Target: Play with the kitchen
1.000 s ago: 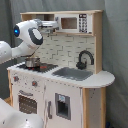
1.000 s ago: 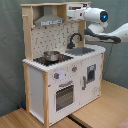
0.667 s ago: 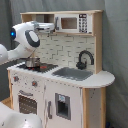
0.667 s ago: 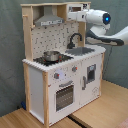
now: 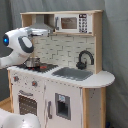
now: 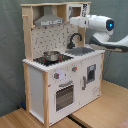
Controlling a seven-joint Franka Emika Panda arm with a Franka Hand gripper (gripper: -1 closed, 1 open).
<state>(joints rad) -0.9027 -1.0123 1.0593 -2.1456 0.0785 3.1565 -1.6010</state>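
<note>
**Q:** At the centre of both exterior views, what stood?

**A:** At the centre stood the kitchen [image 5: 60, 75] [image 6: 62, 65], a tall white and light-wood toy on a wooden floor [image 6: 107, 107], against a grey backdrop [image 5: 115, 45]. Its counter held a black stovetop [image 6: 50, 60] with 1 small metal pot [image 6: 50, 55] [image 5: 33, 62] on it, and beside that a grey sink [image 5: 72, 73] [image 6: 81, 51] with a black curved faucet [image 5: 84, 58] [image 6: 75, 39]. Below were grey knobs with red marks [image 5: 34, 83], an oven door [image 6: 65, 95] [image 5: 28, 103] and a cupboard door [image 5: 62, 106]. Above sat a grey hood [image 6: 49, 20] and a small microwave [image 5: 72, 23], over a white tiled back wall [image 5: 62, 47].

**Q:** And the robot arm?

**A:** The white arm [image 6: 100, 24] reached in from the second exterior view's right, level with the hood and above the sink. In the first exterior view it [image 5: 19, 44] came from the first exterior view's left, its rounded joint with a blue light in front of the stovetop side.

**Q:** Was the claw open or closed?

**A:** I could not tell. The gripper [image 6: 74, 21] [image 5: 40, 32] ended near the hood, and its tip was too unclear to read.
</note>
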